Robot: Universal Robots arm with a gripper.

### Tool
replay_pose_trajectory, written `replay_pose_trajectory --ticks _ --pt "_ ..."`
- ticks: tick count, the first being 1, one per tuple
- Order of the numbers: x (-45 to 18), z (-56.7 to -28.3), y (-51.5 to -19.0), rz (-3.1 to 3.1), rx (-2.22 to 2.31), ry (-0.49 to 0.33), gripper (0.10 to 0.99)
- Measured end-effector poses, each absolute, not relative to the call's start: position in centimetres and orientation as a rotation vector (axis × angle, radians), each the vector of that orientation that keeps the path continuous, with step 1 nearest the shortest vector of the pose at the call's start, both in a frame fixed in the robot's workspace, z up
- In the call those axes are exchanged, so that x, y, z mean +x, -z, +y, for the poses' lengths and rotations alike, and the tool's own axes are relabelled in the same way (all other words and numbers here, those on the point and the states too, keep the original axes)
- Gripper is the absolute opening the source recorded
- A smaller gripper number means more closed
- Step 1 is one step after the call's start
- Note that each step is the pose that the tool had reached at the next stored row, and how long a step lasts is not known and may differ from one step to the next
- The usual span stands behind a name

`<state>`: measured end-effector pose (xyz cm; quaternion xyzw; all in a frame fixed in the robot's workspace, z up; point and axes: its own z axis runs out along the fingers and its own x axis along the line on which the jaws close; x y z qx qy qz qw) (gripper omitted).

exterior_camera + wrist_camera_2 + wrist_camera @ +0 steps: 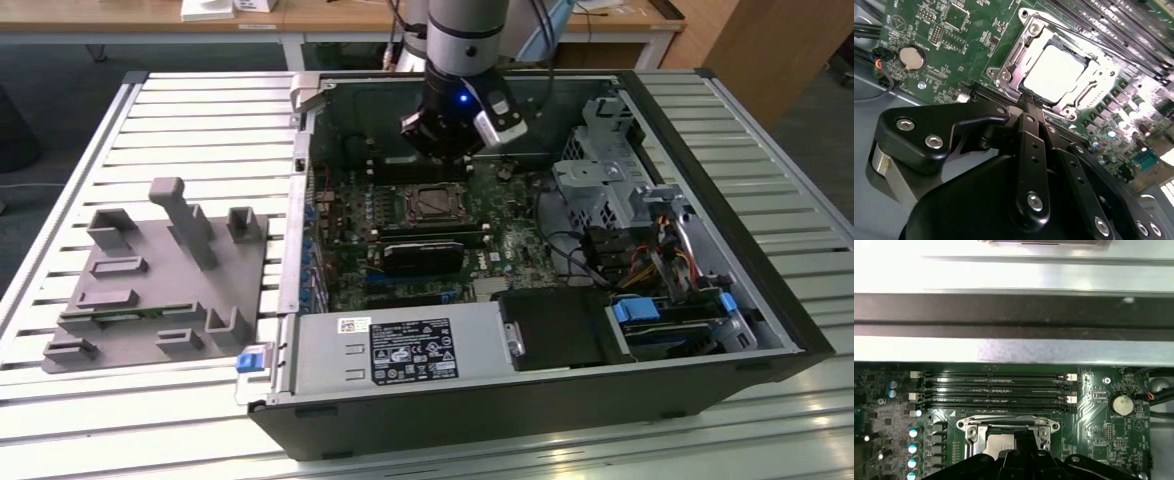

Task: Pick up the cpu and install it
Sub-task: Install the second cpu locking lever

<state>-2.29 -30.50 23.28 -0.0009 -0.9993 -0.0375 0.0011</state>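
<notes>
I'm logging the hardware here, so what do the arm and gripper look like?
The arm is a silver-grey tube with a black wrist showing a small blue light; dark cables run alongside it. The gripper is matte black, built of angular linkage plates fastened with shiny round screws.

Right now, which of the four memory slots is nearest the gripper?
The slot bordering the CPU socket; the other three lie beyond it.

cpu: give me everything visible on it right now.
The cpu is a thin flat square with a pale silvery metal top, glaring under the light. It lies flat inside the metal socket frame on the green motherboard, corners lined up with the frame. The gripper hangs just above its near edge in the second wrist view, fingers together, holding nothing. Whether they touch it cannot be told.
</notes>
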Motion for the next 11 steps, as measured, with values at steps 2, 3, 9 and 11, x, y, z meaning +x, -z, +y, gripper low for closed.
replay_pose_trajectory --ticks 2,3,9,11 --pt "-2.28 -30.49 -23.46 -3.138 -0.003 0.107 0.106" --pt "-2.29 -30.49 -23.47 -3.138 -0.003 0.099 0.106" --pt "-2.29 -30.96 -23.47 -3.138 -0.003 0.086 0.106" --pt "-2.29 -31.29 -23.46 -3.138 -0.003 0.086 0.106"
